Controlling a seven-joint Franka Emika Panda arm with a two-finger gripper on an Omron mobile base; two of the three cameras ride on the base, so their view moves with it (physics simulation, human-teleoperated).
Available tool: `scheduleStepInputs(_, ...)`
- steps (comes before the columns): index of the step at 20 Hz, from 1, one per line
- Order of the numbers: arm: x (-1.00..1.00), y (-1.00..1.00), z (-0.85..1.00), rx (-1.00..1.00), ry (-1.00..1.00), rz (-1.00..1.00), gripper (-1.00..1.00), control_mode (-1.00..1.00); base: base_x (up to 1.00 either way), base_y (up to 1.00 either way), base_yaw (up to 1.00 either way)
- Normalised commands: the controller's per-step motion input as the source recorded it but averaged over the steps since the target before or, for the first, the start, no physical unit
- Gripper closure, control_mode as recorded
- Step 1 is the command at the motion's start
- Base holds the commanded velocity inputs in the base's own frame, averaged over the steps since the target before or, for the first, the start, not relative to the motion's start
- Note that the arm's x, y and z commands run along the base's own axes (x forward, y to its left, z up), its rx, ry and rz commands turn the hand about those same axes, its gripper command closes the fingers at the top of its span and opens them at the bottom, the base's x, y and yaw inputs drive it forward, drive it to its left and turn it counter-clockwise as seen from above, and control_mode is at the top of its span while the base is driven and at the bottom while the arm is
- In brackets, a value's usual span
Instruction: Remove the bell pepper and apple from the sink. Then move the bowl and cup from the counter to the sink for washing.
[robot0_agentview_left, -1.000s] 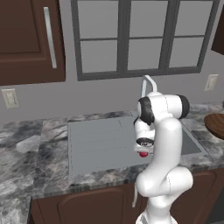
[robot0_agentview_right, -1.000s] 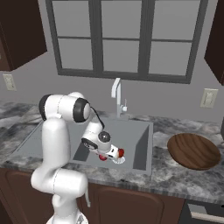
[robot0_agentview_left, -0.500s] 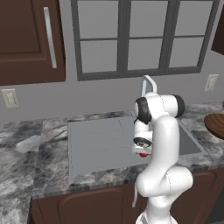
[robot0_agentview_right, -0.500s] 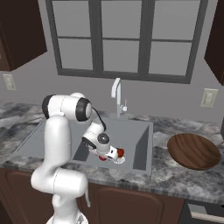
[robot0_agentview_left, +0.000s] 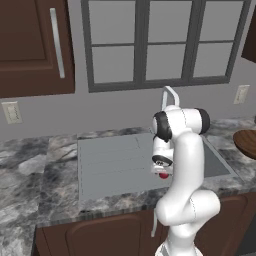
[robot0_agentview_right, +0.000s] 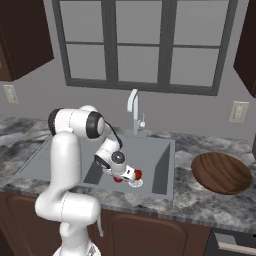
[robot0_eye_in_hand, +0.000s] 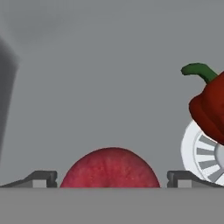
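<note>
Two fruits lie in the sink, a matte grey rectangular basin set into the dark marbled counter: the apple and the bell pepper. In the hand view the apple sits between the two finger tips, which stand wide apart on either side of it with a gap at each side, so the pincer is fully open and has hold of nothing. The bell pepper lies off to one side, beyond one finger tip, over the round white slotted drain, its green curved stem raised. The apple is round, pinkish-red and finely speckled; the pepper is glossy, deep red and lobed. In the right base view the pincer is down inside the basin beside the fruit. The bowl, wide, shallow, brown wood with grain, rests on the counter, well apart from the sink's edge.
</note>
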Motion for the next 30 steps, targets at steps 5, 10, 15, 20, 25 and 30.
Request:
scheduleStepInputs(5,0.03,0.00,-0.10,0.00,0.00,0.00,-1.00,-1.00,0.00,0.00,0.00)
scheduleStepInputs(10,0.01,0.00,-0.15,0.00,0.00,0.00,-1.00,-1.00,0.00,0.00,0.00)
scheduleStepInputs(15,0.00,0.03,-0.20,0.00,0.05,-0.01,1.00,-1.00,0.00,0.00,0.00)
scheduleStepInputs(20,0.00,0.01,-0.17,0.00,0.05,-0.01,1.00,-1.00,0.00,0.00,0.00)
scheduleStepInputs(25,-0.05,0.01,-0.16,0.00,0.11,-0.02,1.00,-1.00,0.00,0.00,0.00)
scheduleStepInputs(30,-0.16,0.01,-0.07,0.01,0.01,0.00,1.00,-1.00,0.00,0.00,0.00)
